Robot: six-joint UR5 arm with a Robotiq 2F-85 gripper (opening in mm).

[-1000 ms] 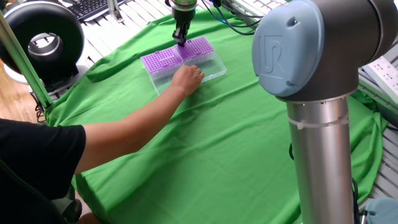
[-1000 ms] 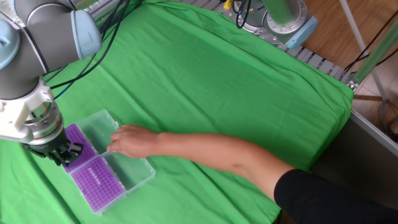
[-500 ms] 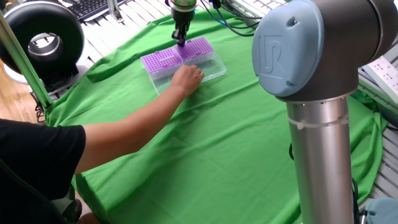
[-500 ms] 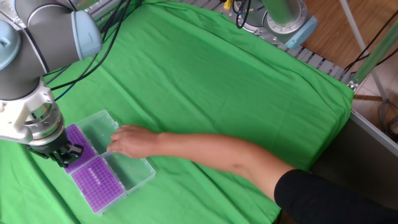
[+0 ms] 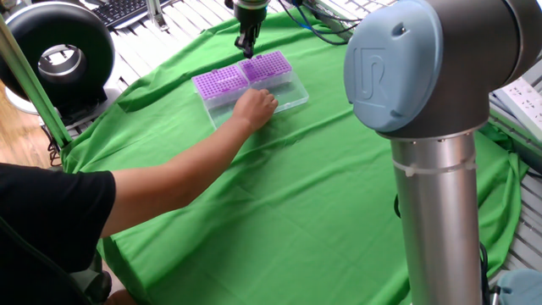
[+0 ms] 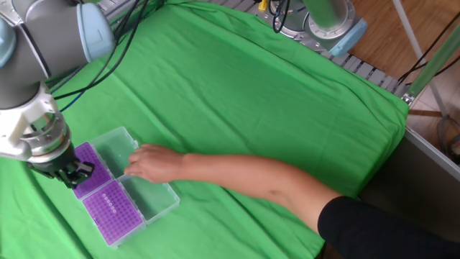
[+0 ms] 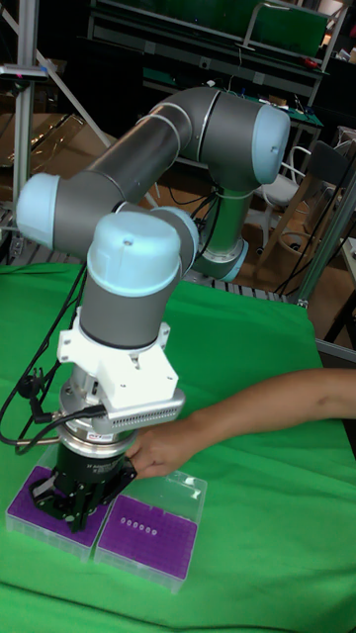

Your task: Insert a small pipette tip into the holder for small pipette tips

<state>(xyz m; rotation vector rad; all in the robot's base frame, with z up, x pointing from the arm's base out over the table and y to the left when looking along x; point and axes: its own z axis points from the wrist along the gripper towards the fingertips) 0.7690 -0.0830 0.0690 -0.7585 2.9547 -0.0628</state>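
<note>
Two purple tip holders (image 5: 268,65) (image 6: 113,208) (image 7: 148,534) sit side by side in clear plastic boxes on the green cloth. My gripper (image 5: 246,47) (image 6: 75,175) (image 7: 74,514) points straight down, a little above the far edge of the holders near where they meet. Its dark fingers look close together. The small pipette tip is too small to make out in any view, so I cannot tell whether one is between the fingers. A person's hand (image 5: 254,106) (image 6: 147,162) (image 7: 158,450) rests on the clear box lid (image 6: 115,144) beside the holders.
The person's forearm (image 5: 161,182) stretches across the cloth from the near side to the boxes. My own arm's large grey column (image 5: 440,212) stands at the right. A black round device (image 5: 59,55) and a keyboard (image 5: 123,10) lie beyond the cloth's far left edge.
My gripper has risen a little above the purple holder. The person's hand and the boxes have stayed where they were.
</note>
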